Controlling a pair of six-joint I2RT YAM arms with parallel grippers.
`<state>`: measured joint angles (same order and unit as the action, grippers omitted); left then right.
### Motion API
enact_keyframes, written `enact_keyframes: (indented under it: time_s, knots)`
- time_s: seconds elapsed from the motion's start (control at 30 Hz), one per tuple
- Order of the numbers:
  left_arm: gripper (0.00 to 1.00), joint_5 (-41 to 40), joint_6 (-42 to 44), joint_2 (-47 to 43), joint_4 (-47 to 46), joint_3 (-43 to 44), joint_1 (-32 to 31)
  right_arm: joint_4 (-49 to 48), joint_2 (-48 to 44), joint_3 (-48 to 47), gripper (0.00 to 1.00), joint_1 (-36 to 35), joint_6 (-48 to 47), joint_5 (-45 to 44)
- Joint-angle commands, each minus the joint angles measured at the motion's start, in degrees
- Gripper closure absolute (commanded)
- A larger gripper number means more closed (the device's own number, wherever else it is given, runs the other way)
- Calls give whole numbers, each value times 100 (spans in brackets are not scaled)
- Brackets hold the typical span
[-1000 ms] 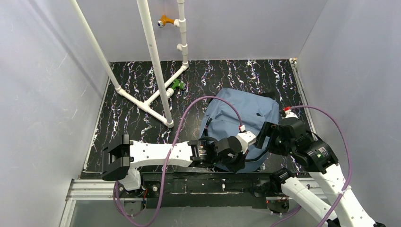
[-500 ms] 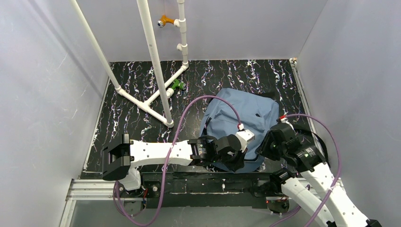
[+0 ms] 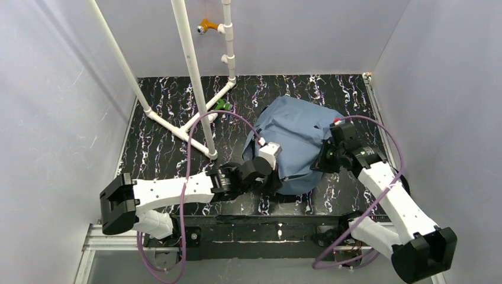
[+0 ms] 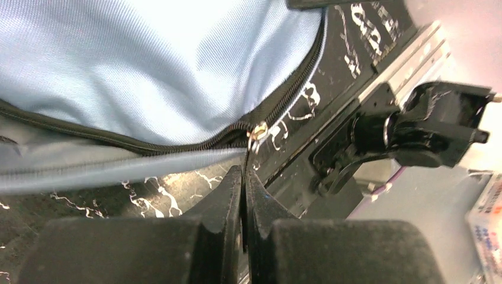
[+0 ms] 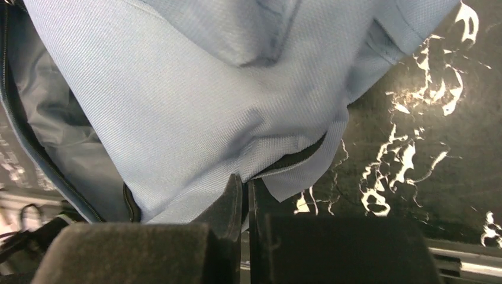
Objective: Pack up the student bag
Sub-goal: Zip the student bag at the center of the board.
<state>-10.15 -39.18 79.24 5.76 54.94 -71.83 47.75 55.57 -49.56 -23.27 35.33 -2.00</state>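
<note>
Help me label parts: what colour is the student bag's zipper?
Black zipper on the dusty-blue student bag; clearest in the left wrist view.

Dusty-blue fabric student bag (image 3: 302, 133) is lying bunched, right of centre on the table (image 3: 166, 148), black zipper (image 4: 177, 145) running along its near edge.

Left hand (image 4: 244, 173), right hand (image 5: 244, 181): both pinched closed.

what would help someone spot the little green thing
Start at the white pipe frame on the left of the black marbled table. On its slanting floor pipe, left of the blue backpack, sits a small green piece. It is the only green item there.
</note>
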Motion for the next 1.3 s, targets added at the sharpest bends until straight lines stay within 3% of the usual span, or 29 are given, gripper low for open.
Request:
enact_keyframes:
  time_s: [0.0, 0.1, 0.27, 0.4, 0.53, 0.67, 0.9, 1.0, 1.1, 1.27]
  knots:
    - [100, -314, 11, -675, 987, -308, 123, -758, 294, -34, 99, 1492, -1287, -1027]
    - [100, -145, 246, -589, 937, -175, 171, -800, 216, -143, 99, 1554, -1294, -1031]
    - [100, 1086, 339, 99, 69, 289, 170, -630, 281, -417, 97, 1546, -1749, -277]
    - [100, 1613, 413, 736, -64, 857, 169, -81, 365, -604, 62, 1544, -1884, 32]
    - [99, 2179, 720, 960, 136, 1257, 186, 226, -58, -718, 38, 1549, -1927, 15]
    - [57, 2200, 919, 783, 62, 1162, 238, 606, -358, -752, 25, 1544, -1688, 513]
    - [31, 2321, 1070, 828, 93, 1398, 692, 755, -1034, -28, 23, 1545, -632, 1241]
    - [35, 2436, 1214, 1185, 205, 1568, 799, 523, -1363, 402, 24, 1544, -64, 1483]
    - [50, 2775, 1077, 1479, -6, 1493, 811, 366, -1638, 744, 24, 1542, 322, 1469]
    - [68, 3343, 335, 1816, -778, 967, 771, 59, -2050, 1374, 30, 1543, 854, 1401]
